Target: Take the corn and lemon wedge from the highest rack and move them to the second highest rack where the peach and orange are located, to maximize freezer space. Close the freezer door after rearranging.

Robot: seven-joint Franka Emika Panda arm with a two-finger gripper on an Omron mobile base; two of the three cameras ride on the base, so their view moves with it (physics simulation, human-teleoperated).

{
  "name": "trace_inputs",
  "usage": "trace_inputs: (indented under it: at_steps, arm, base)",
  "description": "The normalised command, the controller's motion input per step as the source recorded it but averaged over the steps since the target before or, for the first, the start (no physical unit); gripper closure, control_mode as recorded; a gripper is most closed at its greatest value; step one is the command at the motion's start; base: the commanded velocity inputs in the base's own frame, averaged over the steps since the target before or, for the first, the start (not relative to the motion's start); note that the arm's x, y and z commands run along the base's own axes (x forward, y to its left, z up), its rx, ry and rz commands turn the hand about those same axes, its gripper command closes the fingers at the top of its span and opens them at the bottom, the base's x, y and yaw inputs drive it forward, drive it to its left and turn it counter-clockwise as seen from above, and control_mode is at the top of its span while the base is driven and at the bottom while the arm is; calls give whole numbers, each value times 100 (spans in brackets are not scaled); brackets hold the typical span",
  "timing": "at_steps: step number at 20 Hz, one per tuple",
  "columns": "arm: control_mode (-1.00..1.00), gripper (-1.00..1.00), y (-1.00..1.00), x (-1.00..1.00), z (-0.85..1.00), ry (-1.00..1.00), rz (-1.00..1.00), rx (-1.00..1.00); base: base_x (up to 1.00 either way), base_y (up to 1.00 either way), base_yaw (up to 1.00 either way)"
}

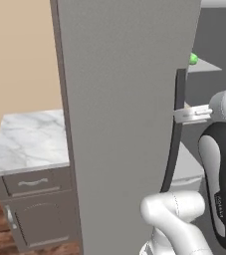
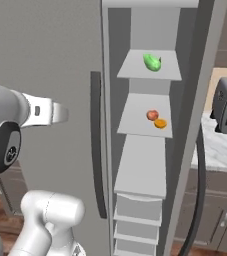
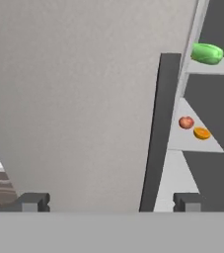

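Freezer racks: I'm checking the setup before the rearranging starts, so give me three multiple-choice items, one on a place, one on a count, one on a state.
1. Where does the green husked corn lie?
A. highest rack
B. second highest rack
C. marble counter

2. How many fruits sit on the second highest rack?
A. none
B. two
C. four

3. How does the tall grey freezer door stand?
A. shut
B. open
C. removed

Key: 1 A, the corn rests on the highest rack. 2 B, a small red peach and a halved orange sit there side by side. 3 B, the racks show inside.
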Motion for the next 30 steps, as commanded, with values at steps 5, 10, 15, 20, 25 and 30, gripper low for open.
trace_inputs:
  at_steps: [5, 10, 15, 20, 25, 30]
  arm:
    - [100, -100, 0, 0, 0, 0, 0, 0]
    - [100, -100, 0, 0, 0, 0, 0, 0]
    - [100, -100, 0, 0, 0, 0, 0, 0]
    - [100, -100, 0, 0, 0, 0, 0, 0]
    - [100, -100, 0, 0, 0, 0, 0, 0]
    - [100, -100, 0, 0, 0, 0, 0, 0]
  base:
    - [0, -50, -2]
    - [0, -44, -2]
    - [13, -32, -1]
    - [47, -20, -1]
    - [38, -46, 0]
    - [12, -57, 0]
